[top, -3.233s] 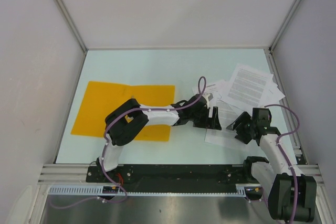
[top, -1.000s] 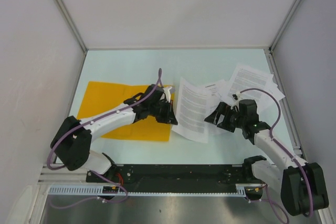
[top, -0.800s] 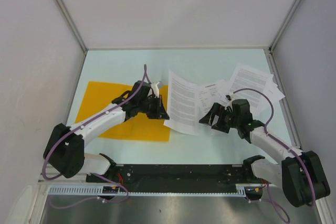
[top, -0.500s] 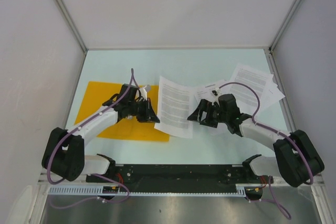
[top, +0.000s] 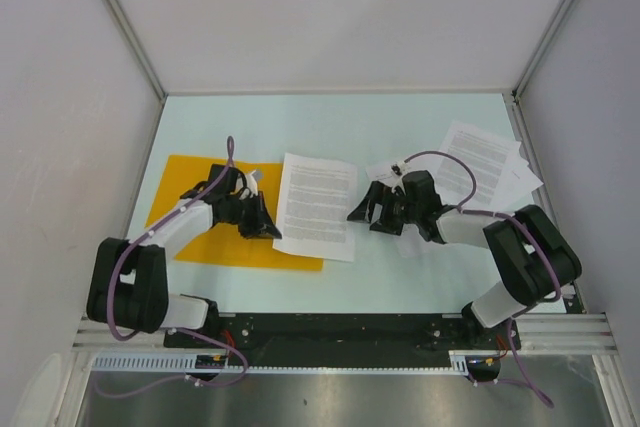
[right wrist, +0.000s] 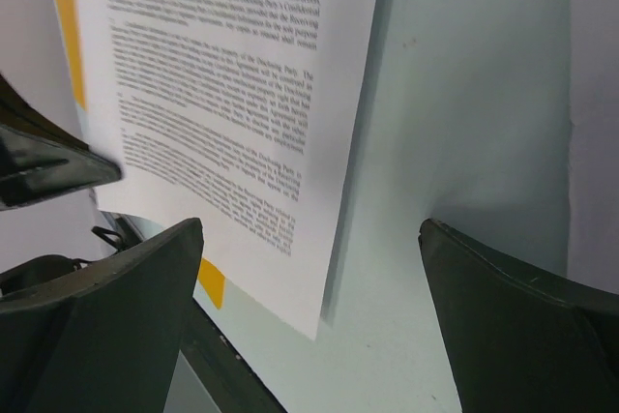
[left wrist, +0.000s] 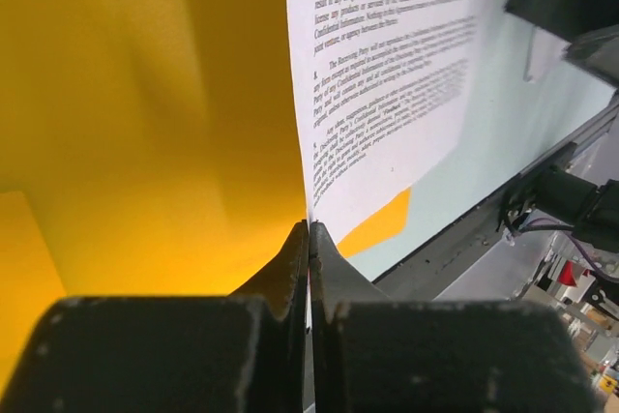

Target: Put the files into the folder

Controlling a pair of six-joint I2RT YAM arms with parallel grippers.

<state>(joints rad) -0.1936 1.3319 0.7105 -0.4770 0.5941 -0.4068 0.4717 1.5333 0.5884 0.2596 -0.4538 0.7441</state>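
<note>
The orange-yellow folder (top: 180, 222) lies flat on the left of the table. My left gripper (top: 270, 231) is over it, shut on the left edge of one printed white sheet (top: 315, 205). That sheet overlaps the folder's right side. In the left wrist view the jaws (left wrist: 309, 231) pinch the sheet (left wrist: 387, 65) above the folder (left wrist: 145, 94). My right gripper (top: 362, 218) stands open just right of the sheet, holding nothing. Between its fingers (right wrist: 309, 229) I see the sheet's corner (right wrist: 222, 74) and bare table. More files (top: 480, 165) lie fanned out at the far right.
The pale table (top: 330, 127) is walled by white panels and metal posts on three sides. A black rail (top: 340, 327) with both arm bases runs along the near edge. My right arm stretches leftwards over the loose sheets.
The left gripper has pulled the sheet leftwards from the table's middle onto the folder's right side. The right gripper, still open, has followed it to the left.
</note>
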